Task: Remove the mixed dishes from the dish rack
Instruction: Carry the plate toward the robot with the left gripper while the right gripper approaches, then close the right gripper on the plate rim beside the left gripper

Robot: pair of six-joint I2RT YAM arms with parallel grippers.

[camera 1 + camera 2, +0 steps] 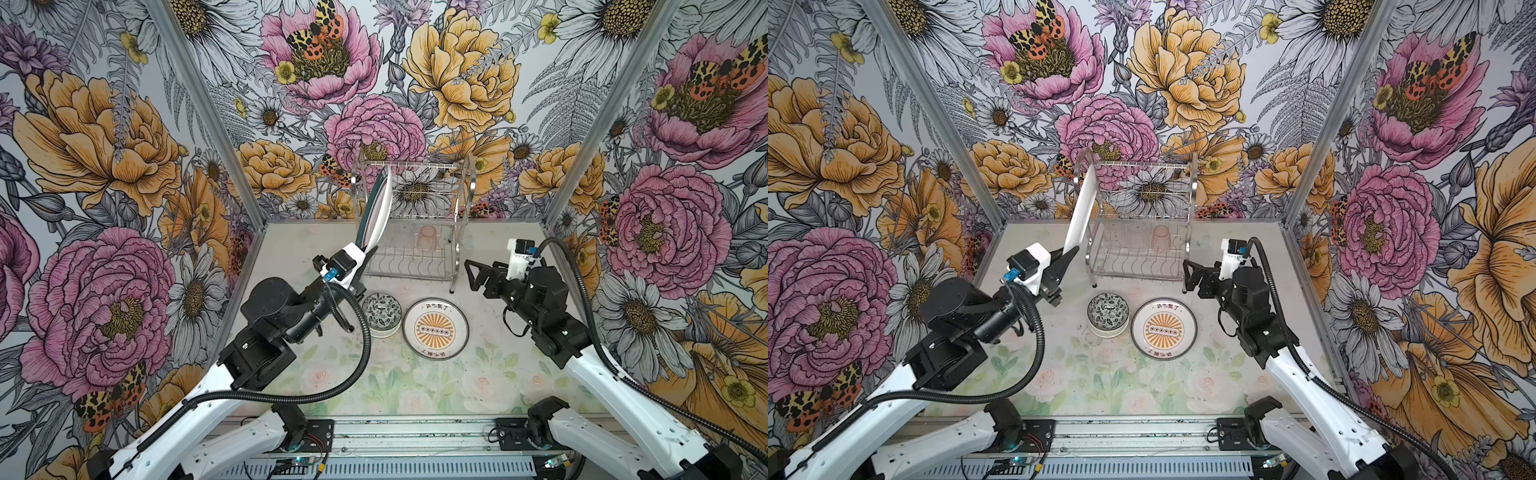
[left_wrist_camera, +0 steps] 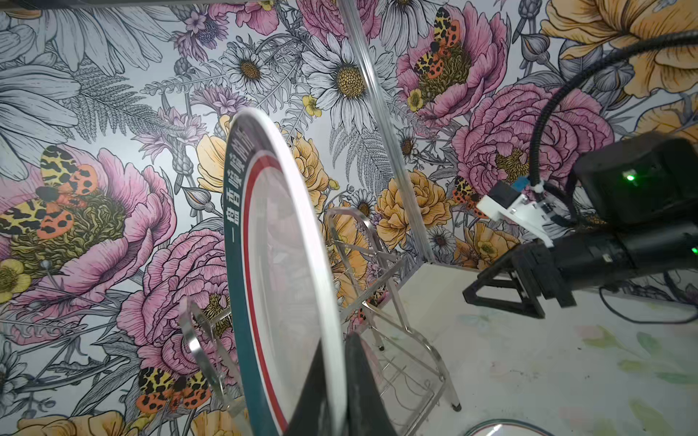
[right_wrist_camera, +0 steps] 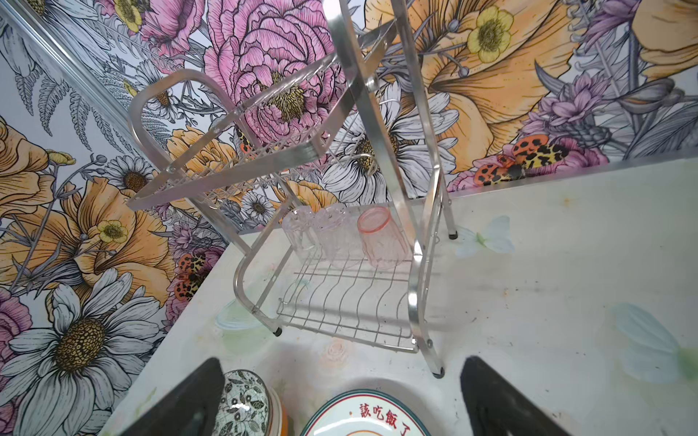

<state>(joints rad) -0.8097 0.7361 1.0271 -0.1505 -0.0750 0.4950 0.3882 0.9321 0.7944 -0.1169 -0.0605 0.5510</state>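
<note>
My left gripper [image 1: 368, 251] [image 2: 340, 362] is shut on the lower rim of a teal-rimmed plate [image 1: 376, 212] [image 1: 1079, 212] [image 2: 279, 264]. It holds the plate upright and edge-on beside the left end of the chrome dish rack [image 1: 415, 165] [image 1: 1142, 164] [image 3: 377, 109]. On the rack's lower shelf stand a pinkish cup [image 1: 427, 237] [image 3: 381, 236] and two clear cups [image 3: 298, 230], all upside down. My right gripper [image 1: 471, 274] [image 1: 1190, 274] [image 3: 340, 364] is open and empty, well above the table off the rack's front right corner.
In front of the rack a stack of bowls [image 1: 381, 312] [image 3: 245, 404] with a leaf-patterned one on top sits on the table. An orange sunburst plate [image 1: 435, 328] [image 3: 366, 415] lies flat next to it. Floral walls close in the back and both sides.
</note>
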